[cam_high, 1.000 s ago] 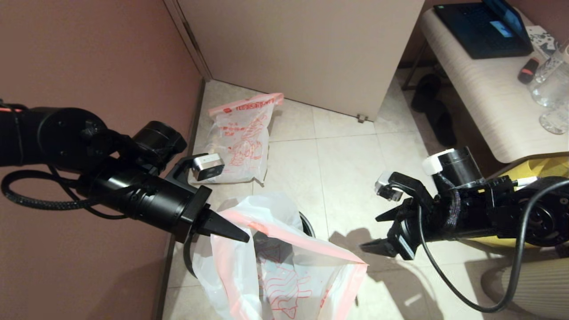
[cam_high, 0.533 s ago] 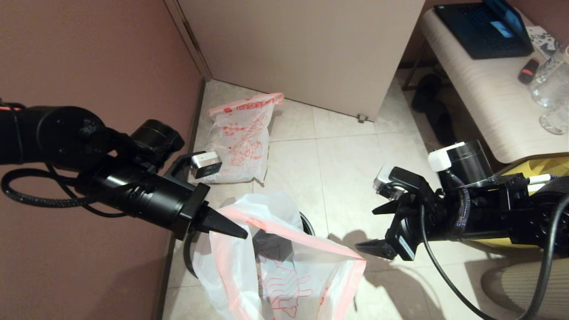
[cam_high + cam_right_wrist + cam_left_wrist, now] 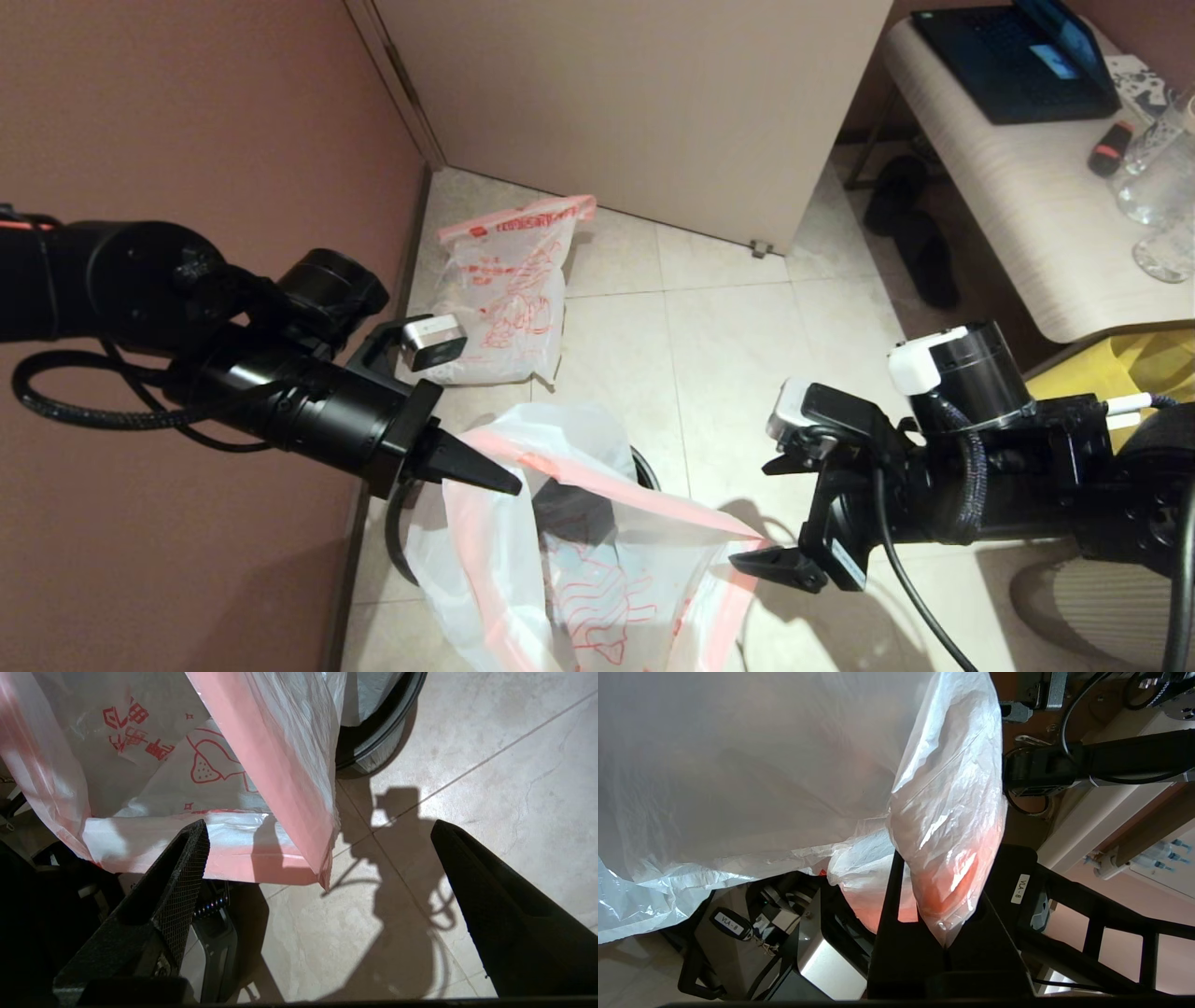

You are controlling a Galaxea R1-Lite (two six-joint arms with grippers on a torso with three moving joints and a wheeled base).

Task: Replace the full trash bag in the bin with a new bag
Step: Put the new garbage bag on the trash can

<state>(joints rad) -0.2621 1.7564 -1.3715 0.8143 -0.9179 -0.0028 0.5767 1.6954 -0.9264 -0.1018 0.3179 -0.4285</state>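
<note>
Holding the new bag over the bin with the left gripper clamped on its pink band, guide the wide-open, empty right gripper around the opposite corner before closing.

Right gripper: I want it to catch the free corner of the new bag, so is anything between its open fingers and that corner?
Nothing visible. The right gripper is open, with the new bag's pink corner hanging between its fingers, untouched; only bare floor beyond.

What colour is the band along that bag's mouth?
Pink, on the new bag; the right wrist view shows it best.
</note>
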